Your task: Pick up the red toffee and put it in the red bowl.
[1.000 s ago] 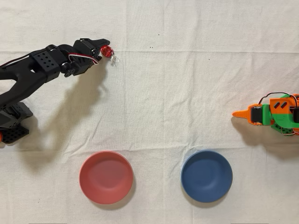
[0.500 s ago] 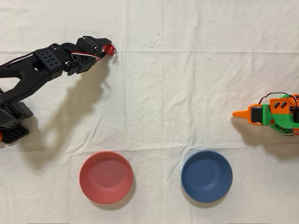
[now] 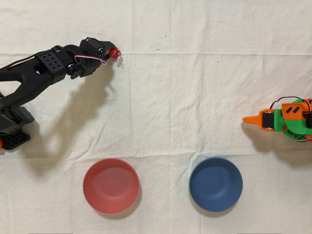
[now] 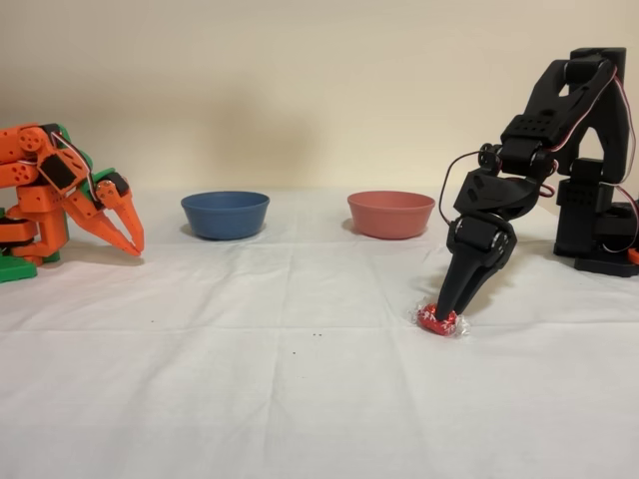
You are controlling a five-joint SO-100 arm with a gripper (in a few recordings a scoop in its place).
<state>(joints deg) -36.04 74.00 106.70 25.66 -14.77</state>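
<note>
In the overhead view the black arm [image 3: 46,68] reaches from the left edge toward the upper middle of the cloth-covered desk [image 3: 185,112], and its jaws [image 3: 112,50] sit right at the red toffee [image 3: 114,52], narrowed around the candy with a clear twisted wrapper end sticking out just to the right. The red bowl [image 3: 110,185] lies near the bottom edge, well apart from the toffee, with the blue bowl [image 3: 215,184] to its right. The idle orange arm [image 3: 282,119] rests at the right edge. In the fixed view the black arm stands at the right and bends steeply down, its jaws [image 4: 445,311] pointing at the desk and closed in on the red toffee [image 4: 436,321], which lies on the cloth; the tips touch it from above. The red bowl [image 4: 390,214] stands behind, farther back on the desk, and the blue bowl [image 4: 225,214] stands to its left, near the orange arm.
</note>
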